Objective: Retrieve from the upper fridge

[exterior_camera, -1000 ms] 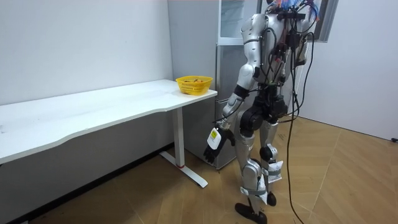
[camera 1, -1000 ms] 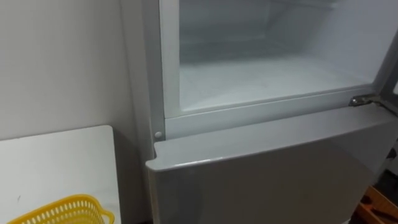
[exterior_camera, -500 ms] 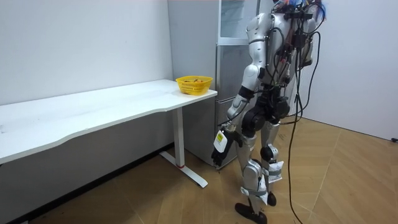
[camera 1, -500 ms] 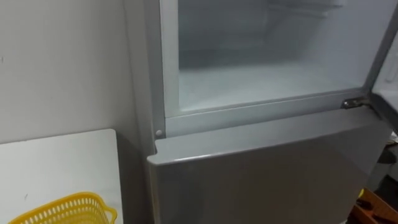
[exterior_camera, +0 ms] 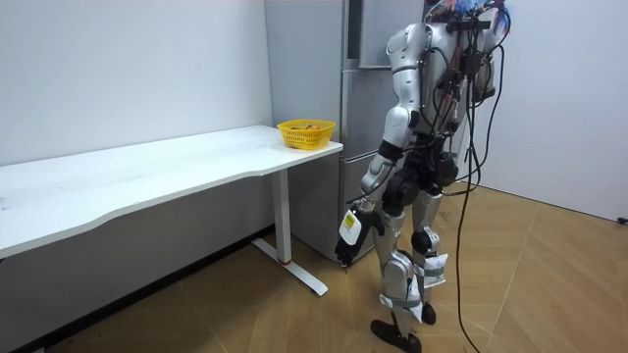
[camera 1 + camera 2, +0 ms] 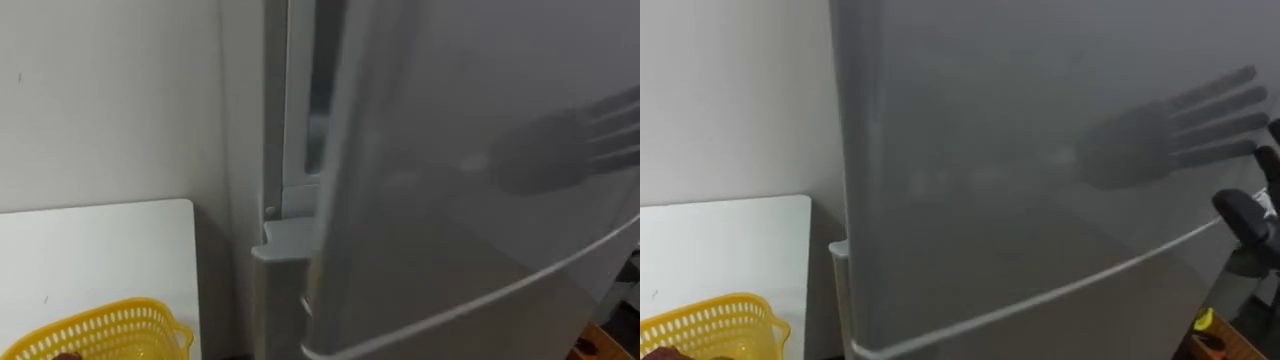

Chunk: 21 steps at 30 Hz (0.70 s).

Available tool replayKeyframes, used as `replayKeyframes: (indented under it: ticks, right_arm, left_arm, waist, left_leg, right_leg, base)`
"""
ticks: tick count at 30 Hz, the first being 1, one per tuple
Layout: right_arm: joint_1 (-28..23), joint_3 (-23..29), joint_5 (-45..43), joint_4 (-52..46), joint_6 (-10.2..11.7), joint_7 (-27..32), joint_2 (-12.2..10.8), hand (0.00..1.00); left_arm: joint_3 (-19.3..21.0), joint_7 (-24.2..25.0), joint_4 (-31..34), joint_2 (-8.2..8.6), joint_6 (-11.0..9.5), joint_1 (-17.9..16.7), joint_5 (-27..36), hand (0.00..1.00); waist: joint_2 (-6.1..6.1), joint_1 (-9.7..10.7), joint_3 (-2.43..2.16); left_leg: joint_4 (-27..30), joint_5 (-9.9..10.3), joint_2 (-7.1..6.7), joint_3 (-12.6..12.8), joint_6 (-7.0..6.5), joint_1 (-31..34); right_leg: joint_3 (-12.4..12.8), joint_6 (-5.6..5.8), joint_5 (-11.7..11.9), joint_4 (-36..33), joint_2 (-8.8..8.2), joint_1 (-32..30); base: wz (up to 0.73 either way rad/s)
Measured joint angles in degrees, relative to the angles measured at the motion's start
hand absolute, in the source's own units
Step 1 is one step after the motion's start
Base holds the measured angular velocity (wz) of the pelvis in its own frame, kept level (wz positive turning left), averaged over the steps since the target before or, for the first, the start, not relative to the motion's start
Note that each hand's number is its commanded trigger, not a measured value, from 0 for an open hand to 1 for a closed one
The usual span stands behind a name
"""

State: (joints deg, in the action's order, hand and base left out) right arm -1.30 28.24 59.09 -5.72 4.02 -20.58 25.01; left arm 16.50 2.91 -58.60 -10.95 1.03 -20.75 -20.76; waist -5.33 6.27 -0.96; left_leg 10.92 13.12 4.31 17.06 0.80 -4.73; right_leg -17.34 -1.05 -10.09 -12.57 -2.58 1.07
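Observation:
The grey upper fridge door [image 6: 470,150] stands almost shut across the compartment. A narrow strip of the white inside [image 6: 310,110] shows at its left edge. At the door's right edge are the dark fingers of my right hand [image 6: 1248,212], and its shadow with spread, straight fingers lies on the door. The top of the lower door [image 6: 285,240] shows below the gap. In the room view I stand facing the fridge [image 5: 358,108], right arm raised. My left hand [image 5: 349,227] hangs by my thigh.
A yellow basket [image 6: 95,330] sits on the corner of the white table [image 6: 100,250] left of the fridge, with something dark in it. The white wall runs behind. Wooden floor lies to the fridge's right, with an orange object [image 6: 1215,340] low down.
The upper door has swung from wide open to almost shut, covering the empty white compartment. My left hand has drifted slightly back toward my leg.

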Motion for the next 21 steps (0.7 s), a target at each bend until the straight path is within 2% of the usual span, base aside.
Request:
replayKeyframes:
  ticks: [3, 6, 15, 17, 21]
  right_arm:
    - [-0.02, 0.07, 0.0, -0.19, -0.87, -0.86, -0.05, 0.0]
    - [-0.1, 0.06, 0.0, -0.3, -1.66, -1.48, 0.1, 0.0]
    - [-0.12, 0.16, 0.08, -1.0, -2.25, -1.92, 0.1, 0.0]
    - [-0.14, 0.19, 0.05, -1.5, -2.25, -0.89, 0.1, 0.0]
    - [-0.49, 1.69, 0.03, -2.19, -2.26, 4.92, 0.1, 0.0]
  left_arm:
    - [-0.04, -0.08, 0.01, 0.0, 0.34, -0.06, 0.0, 0.0]
    - [-1.04, -0.11, -0.02, -0.07, 1.24, -0.38, 0.0, 0.0]
    - [-1.17, -0.96, 0.07, -0.07, 1.3, -0.04, 1.91, 0.0]
    - [-1.12, -1.24, 0.07, -0.09, 1.25, -0.03, 1.78, 0.0]
    - [-1.0, -2.4, 0.07, -0.03, 1.24, 0.01, 1.7, 0.0]
  waist:
    - [-0.18, -0.72, 0.1]
    - [-0.14, -0.58, 0.17]
    - [0.16, -0.29, 0.31]
    - [0.34, -0.26, 0.4]
    - [0.23, -0.17, 0.37]
  left_leg:
    - [-0.01, 0.0, -0.04, -0.22, 0.0, 0.14]
    - [-0.01, 0.0, -0.05, -0.26, 0.0, 0.16]
    - [-0.07, 0.0, -0.01, -0.37, 0.0, -0.28]
    - [-0.22, 0.0, -0.01, -0.36, 0.0, -0.33]
    - [-0.2, 0.02, -0.03, -0.55, 0.01, 0.06]
  right_leg:
    - [-0.25, 0.02, 0.01, 0.08, -0.07, 0.04]
    - [-0.29, 0.02, 0.01, 0.09, -0.08, 0.06]
    - [-0.31, 0.08, 0.32, 0.92, 0.14, 0.83]
    - [-0.33, 0.08, 0.32, 1.05, 0.16, 0.88]
    - [-0.71, 0.13, 0.34, 1.33, 0.12, 0.85]
  base:
    - [0.05]
    - [0.0]
    - [0.0]
    - [0.0]
    - [0.04]
